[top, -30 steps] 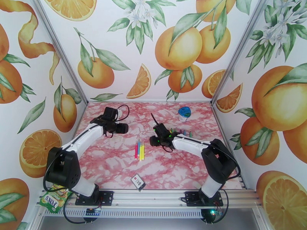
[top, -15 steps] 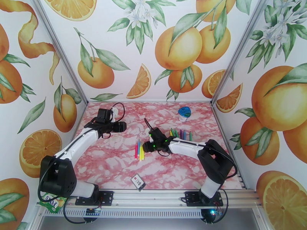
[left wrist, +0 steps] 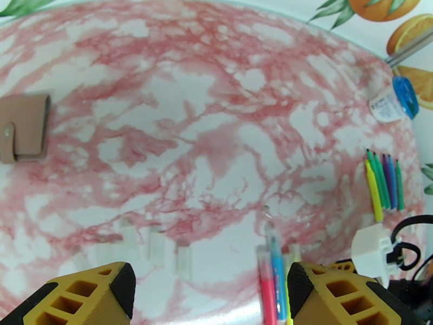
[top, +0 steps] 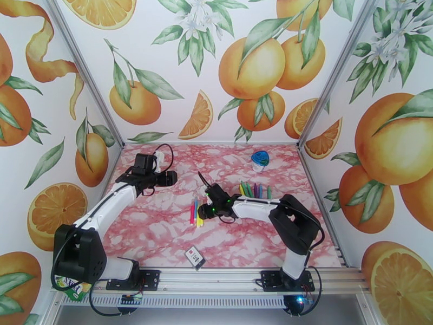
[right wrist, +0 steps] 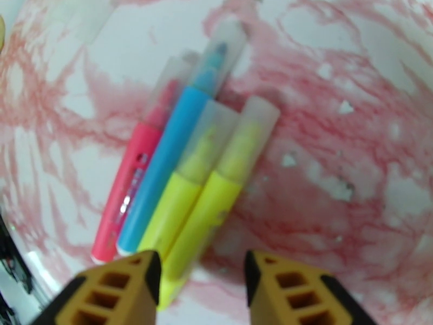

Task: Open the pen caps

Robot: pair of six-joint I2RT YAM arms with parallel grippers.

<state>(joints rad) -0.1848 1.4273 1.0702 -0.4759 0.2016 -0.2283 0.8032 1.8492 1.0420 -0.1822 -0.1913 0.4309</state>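
Observation:
Four marker pens lie side by side mid-table (top: 196, 212): pink (right wrist: 127, 199), blue (right wrist: 168, 158) and two yellow (right wrist: 211, 212). Each still wears its frosted clear pen cap (right wrist: 254, 125), pointing away from my right gripper. My right gripper (right wrist: 200, 288) hovers open just over their tail ends, and the nearest yellow pen's end lies between its fingers (right wrist: 116, 293) without touching them. In the top view it stands at the pens' right side (top: 202, 213). My left gripper (top: 170, 178) hangs open, left of and beyond the pens. Its fingers (left wrist: 81, 293) frame the pink and blue pens (left wrist: 270, 277).
Several more pens, yellow, green, purple and blue, lie in a row to the right (top: 254, 189). A blue-lidded clear container (top: 260, 160) stands at the back right. A small card (top: 195, 257) lies near the front edge. A brown pouch (left wrist: 24, 134) sits at the left.
My right gripper has slid left across the table to the four pens. The left arm has drawn back to the left a little and its jaws have widened.

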